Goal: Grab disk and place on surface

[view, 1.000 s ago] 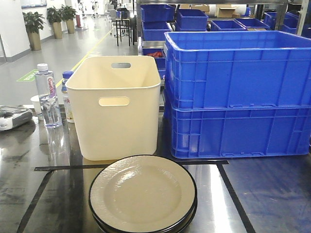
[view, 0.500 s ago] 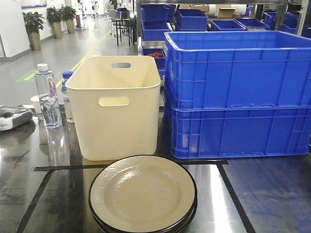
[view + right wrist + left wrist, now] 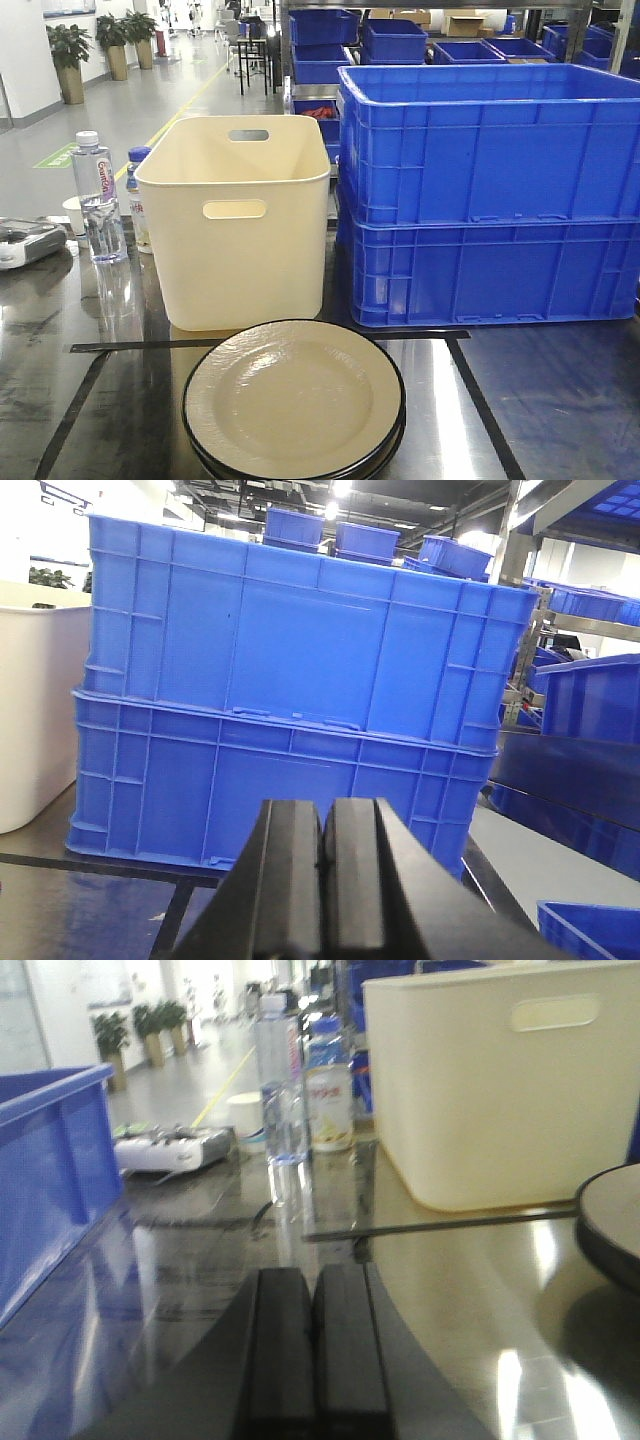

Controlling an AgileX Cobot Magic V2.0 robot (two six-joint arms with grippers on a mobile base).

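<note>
A stack of cream disks [image 3: 295, 400] with black rims lies on the shiny dark surface [image 3: 560, 400], inside the black tape lines [image 3: 130, 346]. No gripper shows in the front view. In the left wrist view my left gripper [image 3: 312, 1275] is shut and empty, well above the surface [image 3: 200, 1280], and the disk stack's edge [image 3: 612, 1215] lies to its right, apart from it. My right gripper [image 3: 325, 805] is also shut on nothing, pointing at the stacked blue crates [image 3: 280, 700]. No disk shows in the right wrist view.
A tall cream bin [image 3: 240, 230] stands just behind the disks, with two stacked blue crates [image 3: 490, 190] to its right. A water bottle [image 3: 97, 200], a smaller bottle [image 3: 137, 200] and a white device [image 3: 25, 243] sit at the left. Another blue crate [image 3: 50, 1180] flanks the left gripper.
</note>
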